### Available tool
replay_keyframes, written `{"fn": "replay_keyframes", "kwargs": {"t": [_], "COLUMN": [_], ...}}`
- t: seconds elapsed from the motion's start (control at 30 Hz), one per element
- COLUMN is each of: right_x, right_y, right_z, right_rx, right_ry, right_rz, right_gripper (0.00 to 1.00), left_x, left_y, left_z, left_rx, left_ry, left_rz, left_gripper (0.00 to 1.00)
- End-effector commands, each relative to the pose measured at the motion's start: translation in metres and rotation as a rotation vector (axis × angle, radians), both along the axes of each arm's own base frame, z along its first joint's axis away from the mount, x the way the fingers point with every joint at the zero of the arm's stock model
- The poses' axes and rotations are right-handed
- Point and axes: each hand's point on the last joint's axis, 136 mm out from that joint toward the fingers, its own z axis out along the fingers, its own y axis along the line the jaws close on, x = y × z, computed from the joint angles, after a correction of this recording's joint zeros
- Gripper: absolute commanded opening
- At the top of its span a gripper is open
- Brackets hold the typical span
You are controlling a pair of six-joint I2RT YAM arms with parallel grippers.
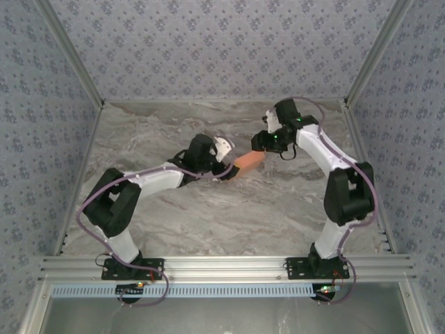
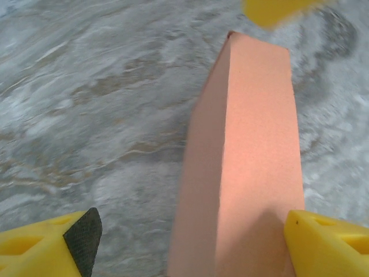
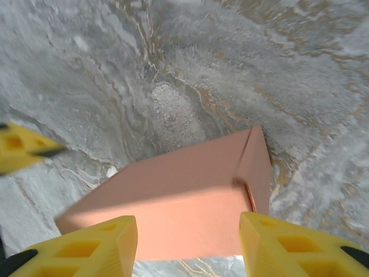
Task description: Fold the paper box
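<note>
Spanning the gap between both arms over the middle of the marbled surface (image 1: 208, 216), the paper box (image 1: 247, 163) is a closed salmon-orange block. The left end effector (image 1: 232, 170) stands wide around one end, with its right finger (image 2: 323, 242) against the box and a clear gap before the left pad (image 2: 83, 234). The right end effector (image 3: 187, 231) straddles the other end, the box filling its span; whether it clamps I cannot tell. Patterned walls (image 1: 208, 42) enclose the surface.
</note>
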Motion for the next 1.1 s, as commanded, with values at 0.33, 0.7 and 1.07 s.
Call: {"fn": "replay_keyframes", "kwargs": {"t": [0.33, 0.7, 1.07], "right_x": [-0.023, -0.058, -0.117], "right_y": [-0.069, -0.069, -0.141], "right_z": [0.016, 0.071, 0.099], "right_rx": [0.119, -0.258, -0.330], "right_ry": [-0.009, -0.469, -0.914], "right_rz": [-0.377, -0.154, -0.457], "right_gripper": [0.57, 0.97, 1.00], "left_x": [-0.035, -0.018, -0.032], "left_y": [0.019, 0.118, 0.274], "left_z": [-0.020, 0.097, 0.095], "left_rx": [0.287, -0.101, -0.040], "left_ry": [-0.110, -0.095, -0.275], "left_rz": [-0.015, 0.391, 0.855], "left_gripper": [0.88, 0.99, 0.99]}}
